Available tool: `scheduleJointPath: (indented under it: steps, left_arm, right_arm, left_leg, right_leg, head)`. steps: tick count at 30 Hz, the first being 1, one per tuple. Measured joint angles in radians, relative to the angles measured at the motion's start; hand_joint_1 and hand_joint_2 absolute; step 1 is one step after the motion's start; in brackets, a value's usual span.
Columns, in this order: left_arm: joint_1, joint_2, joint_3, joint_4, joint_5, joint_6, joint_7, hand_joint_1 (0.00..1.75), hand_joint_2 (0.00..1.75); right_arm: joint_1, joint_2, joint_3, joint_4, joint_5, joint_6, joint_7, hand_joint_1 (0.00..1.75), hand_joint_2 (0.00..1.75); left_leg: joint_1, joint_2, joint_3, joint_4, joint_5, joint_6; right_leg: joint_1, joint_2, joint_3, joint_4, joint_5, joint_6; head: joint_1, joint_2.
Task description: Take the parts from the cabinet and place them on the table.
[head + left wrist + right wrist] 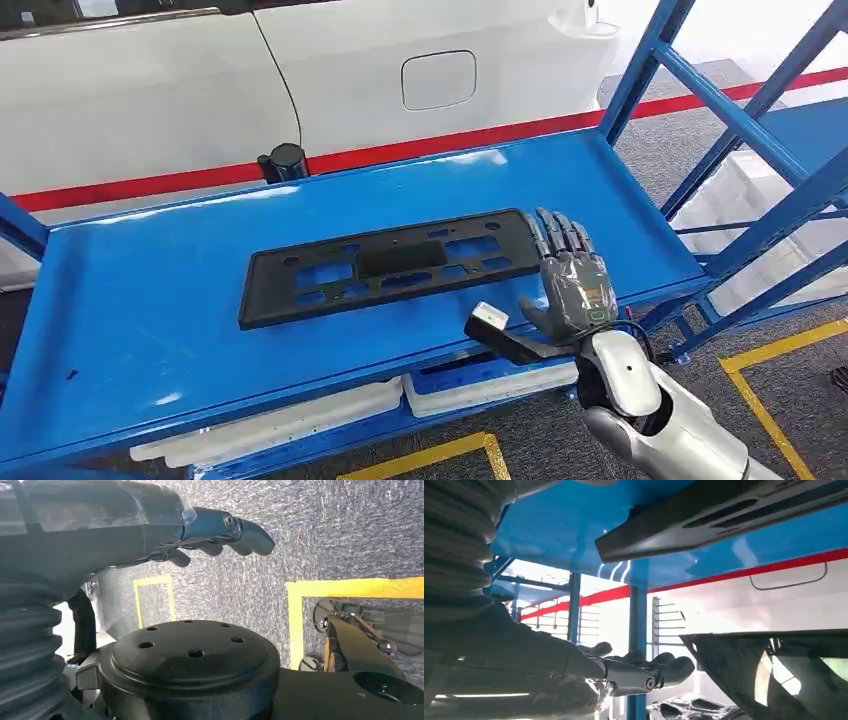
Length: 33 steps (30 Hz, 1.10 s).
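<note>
Rests flat at the middle of the blue table (150, 330): black part (390, 265), set down for stability. Hovers at its right end, fingers spread, holding nothing: right hand (572, 280). Hangs above the floor, loosely curled and empty: left hand (220, 532).

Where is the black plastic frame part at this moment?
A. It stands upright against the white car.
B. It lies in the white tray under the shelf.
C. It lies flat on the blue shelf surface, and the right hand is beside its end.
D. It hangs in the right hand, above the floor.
C: the head view shows the black frame part lying flat on the blue shelf surface, with the right hand open at its end.
</note>
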Motion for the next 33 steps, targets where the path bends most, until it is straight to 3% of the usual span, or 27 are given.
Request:
scheduleJointPath:
  steps: [16,22,33]
  left_arm:
    - [-0.002,0.002,-0.016,0.000,-0.002,0.000,0.006,0.00,1.75]
    - [-0.003,0.002,-0.017,0.000,-0.010,-0.006,0.005,0.00,1.75]
    - [-0.006,0.000,-0.020,0.000,-0.013,-0.009,0.012,0.00,1.75]
  right_arm:
    - [0.008,0.017,-0.018,0.061,-0.047,-0.010,-0.013,0.00,1.75]
    - [0.008,0.024,-0.019,0.074,-0.118,-0.010,-0.045,0.00,1.75]
    - [0.007,0.031,-0.016,0.085,-0.124,-0.009,-0.087,0.00,1.75]
  left_leg:
    - [0.000,0.000,0.000,0.000,0.000,0.000]
    - [0.000,0.000,0.000,0.000,0.000,0.000]
    - [0.000,0.001,0.000,0.000,0.000,0.000]
  right_leg:
    - [0.000,0.000,0.000,0.000,0.000,0.000]
    - [0.000,0.000,0.000,0.000,0.000,0.000]
    - [0.000,0.000,0.000,0.000,0.000,0.000]
  head:
    - [0.000,0.000]
    - [0.000,0.000]
    - [0.000,0.000]
